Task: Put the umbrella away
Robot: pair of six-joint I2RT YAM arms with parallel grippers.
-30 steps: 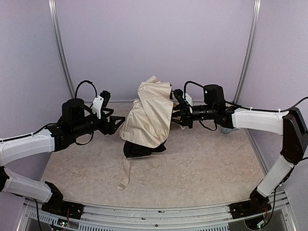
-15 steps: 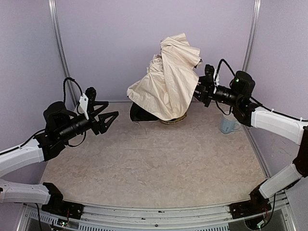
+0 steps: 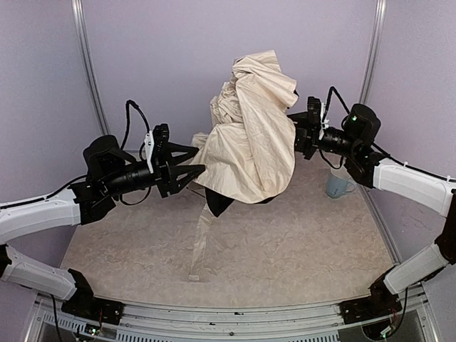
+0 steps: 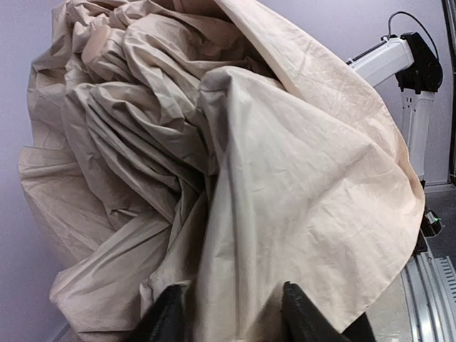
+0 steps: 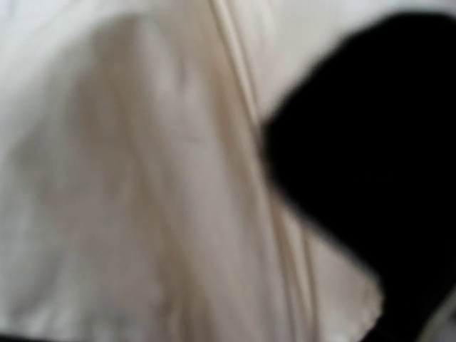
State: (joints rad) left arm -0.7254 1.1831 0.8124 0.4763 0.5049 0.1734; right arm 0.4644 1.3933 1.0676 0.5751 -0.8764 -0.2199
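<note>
Left fingers (image 4: 165, 322) were spread, with a fold of cream fabric sitting between the two tips but not clamped. Right fingers (image 3: 301, 139) were mostly buried in cloth; the wrist view was just blur and a black shape. Since the umbrella (image 3: 249, 142) hung clear of the desk (image 3: 285, 256) from that side, I judged them pinched on it. The umbrella was up in the air between the two arms toward the back, canopy bunched and half collapsed, with a dark part showing under its lower edge. Its long strap (image 3: 199, 242) trailed down, the end lying on the desk.

Risks:
- The left fingers might catch only loose canopy, not a rib or the shaft, so the fabric would slide or drag out instead of folding.
- The right hold looked like it was on cloth, so a tug from the left could pull it free and drop the umbrella.
- The dangling strap could snag or get pinned during any move.
- A light blue mug (image 3: 338, 187) stood just under the right arm, and a low swing could knock it.

The desk was pale marbled beige, flat and matte. Plain lilac walls (image 3: 178, 57) enclosed it, with metal poles (image 3: 87, 64) at the back corners.
</note>
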